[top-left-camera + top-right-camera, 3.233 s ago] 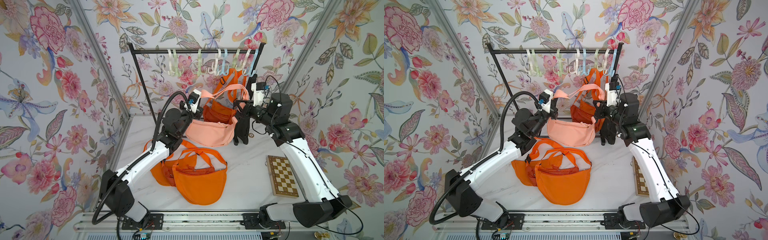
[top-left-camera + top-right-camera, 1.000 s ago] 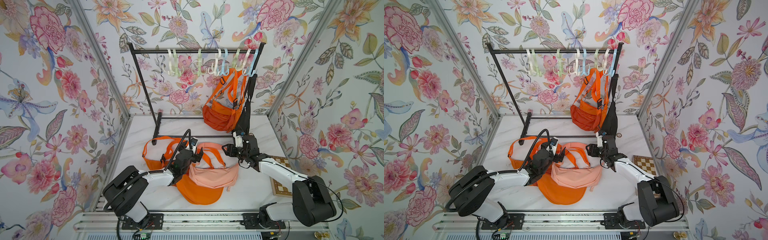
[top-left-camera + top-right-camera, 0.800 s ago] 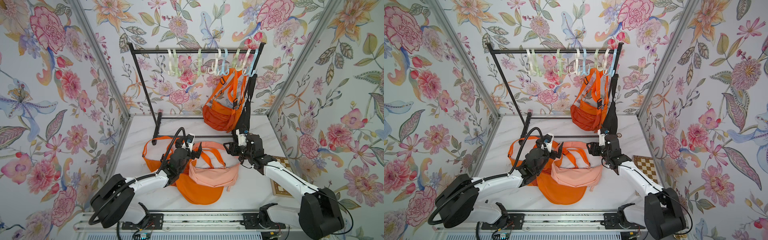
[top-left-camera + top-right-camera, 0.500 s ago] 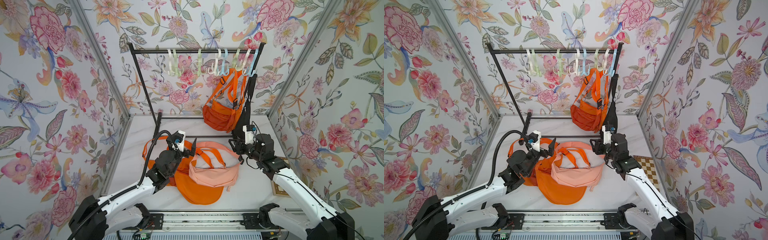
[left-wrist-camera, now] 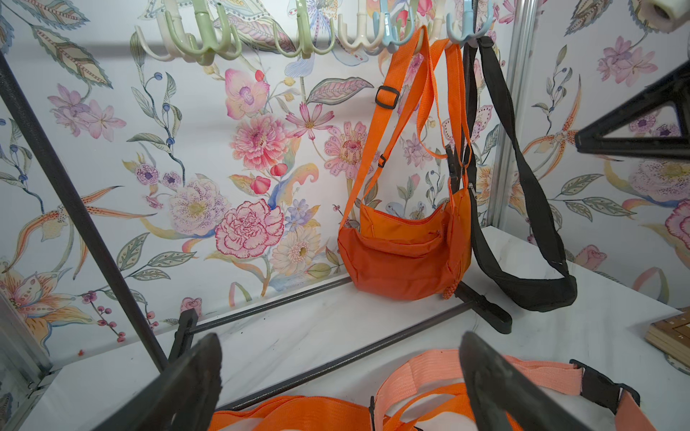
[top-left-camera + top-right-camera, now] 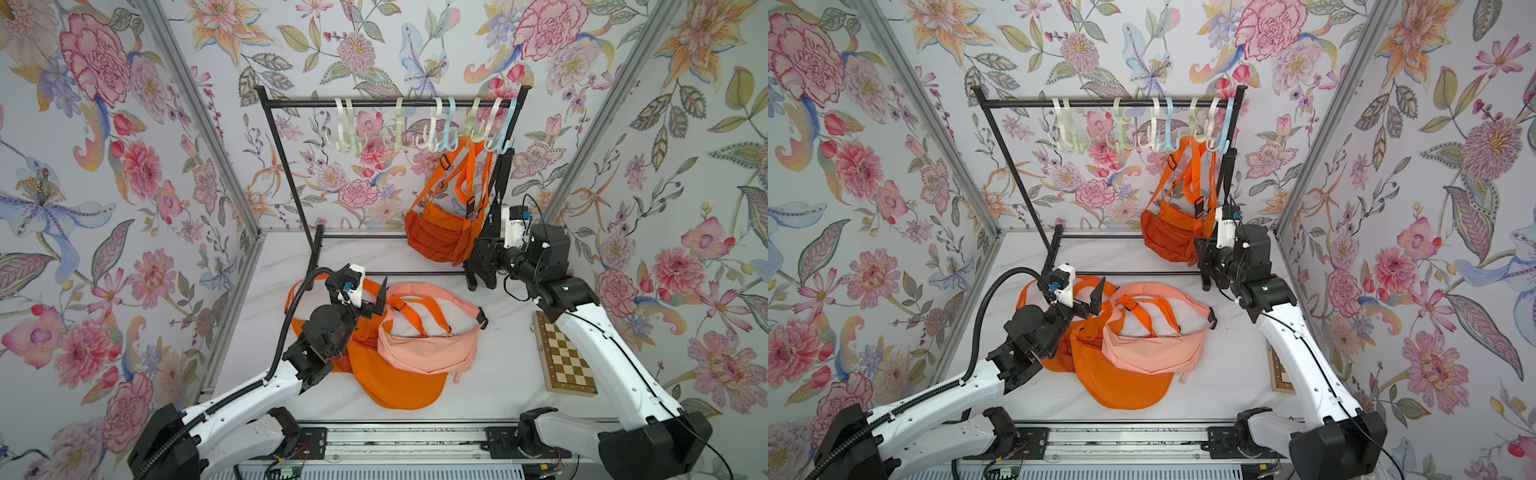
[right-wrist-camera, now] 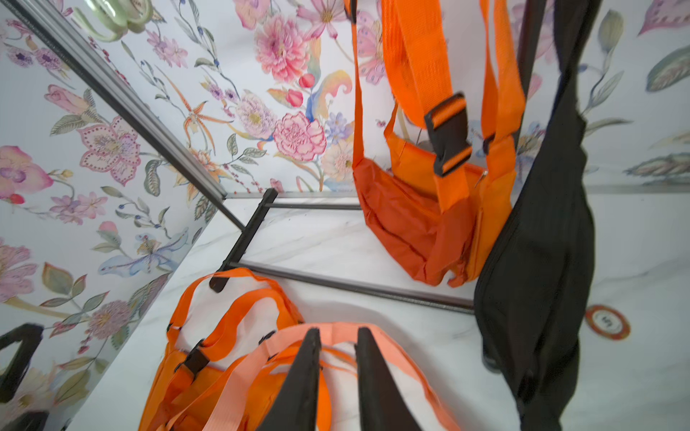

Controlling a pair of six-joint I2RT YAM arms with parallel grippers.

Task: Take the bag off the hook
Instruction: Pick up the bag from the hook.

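Left claw (image 5: pixel 341 350) stands wide and empty, low over the heap of bags lying on the table (image 6: pixel 503 374). The right claw (image 7: pixel 338 336) is narrow, with a slim gap between its fingers and nothing in it. It sits close beside the black bag (image 7: pixel 537 261), right of centre in both top views.

An orange bag (image 6: pixel 436 237) hangs in the upper right of the middle in both top views. Its straps (image 5: pixel 410 67) are looped over the pale hooks (image 5: pixel 463 30) at the right end of the rail (image 6: pixel 374 102). The black bag hangs from the last hook, touching the orange one. Whether the orange fabric is one bag or two, I cannot tell.

It looks like thin nylon: light, soft and floppy, so the body would sag and fold under a pinch. The webbing strap is the better hold, taken just below the hook, where it is flat and taut. A lift up and toward the camera should clear the hook's upturned tip. The crowded straps may snag a neighbouring hook or drag the black bag along.
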